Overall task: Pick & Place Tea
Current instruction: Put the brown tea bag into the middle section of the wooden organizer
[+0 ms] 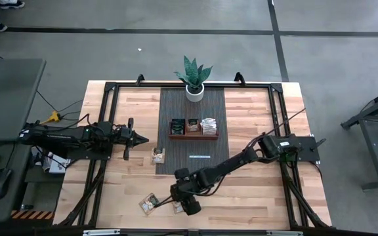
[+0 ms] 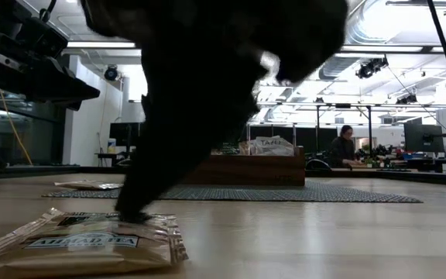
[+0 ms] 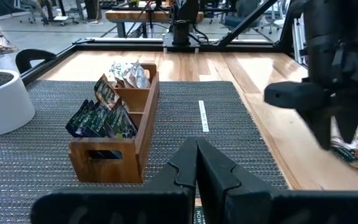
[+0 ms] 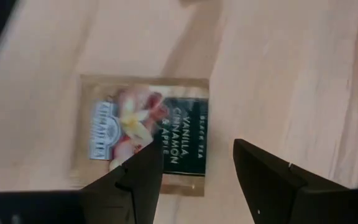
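Observation:
A tea packet (image 4: 145, 134) printed "Vanilla, Cinnamon & Apple" lies flat on the wood near the table's near edge. My right gripper (image 4: 194, 165) hangs over it, open and pointing down, with one finger above the packet's printed face and the other above bare wood. From above, it (image 1: 188, 202) shows between two packets (image 1: 149, 204) (image 1: 176, 208). A third packet (image 1: 158, 155) lies on the dark mat's left edge. The wooden tray (image 1: 193, 136) holds several packets. My left gripper (image 1: 140, 139) waits shut at the mat's left side. My right gripper comes from above, pointing down, and one fingertip (image 2: 132, 211) reaches the far edge of a flat-lying packet (image 2: 84, 244). Whether it touches the packet I cannot tell.
A potted plant (image 1: 193, 82) stands at the mat's far end behind the tray. A white strip (image 1: 200, 156) lies on the mat (image 1: 192, 105). Black frame rails run along the table edges. A person sits at a desk far behind (image 2: 345, 146).

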You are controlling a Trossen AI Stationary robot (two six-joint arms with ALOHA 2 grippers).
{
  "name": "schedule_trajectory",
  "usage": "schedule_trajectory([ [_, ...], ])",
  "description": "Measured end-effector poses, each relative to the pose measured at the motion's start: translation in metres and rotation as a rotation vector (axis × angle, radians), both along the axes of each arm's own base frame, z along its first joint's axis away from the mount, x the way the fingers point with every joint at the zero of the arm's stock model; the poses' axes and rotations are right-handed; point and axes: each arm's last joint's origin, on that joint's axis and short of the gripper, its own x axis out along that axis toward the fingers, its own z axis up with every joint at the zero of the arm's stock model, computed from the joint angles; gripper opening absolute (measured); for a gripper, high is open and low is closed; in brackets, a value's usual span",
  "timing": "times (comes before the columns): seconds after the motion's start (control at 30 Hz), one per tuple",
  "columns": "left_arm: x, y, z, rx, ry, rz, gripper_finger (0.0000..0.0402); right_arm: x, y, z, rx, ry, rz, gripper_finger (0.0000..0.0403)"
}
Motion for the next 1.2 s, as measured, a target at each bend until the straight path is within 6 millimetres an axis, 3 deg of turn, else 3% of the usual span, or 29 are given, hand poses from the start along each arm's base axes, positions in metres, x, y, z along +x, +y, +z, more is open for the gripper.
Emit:
schedule_trajectory([
  [0.27,0.0,0.0,0.0,0.0,0.0,0.0,0.0001,0.002,0.001,-0.018,-0.045,0.008,-0.068,0.0191],
  [0.6,0.0,0.0,0.0,0.0,0.001,0.0,0.0001,0.0,-0.003,-0.024,-0.092,0.026,-0.15,0.0183],
  [1.2,0.0,0.0,0.0,0.0,0.0,-0.001,0.0001,0.002,-0.01,-0.037,-0.079,0.07,-0.187,0.0068],
])
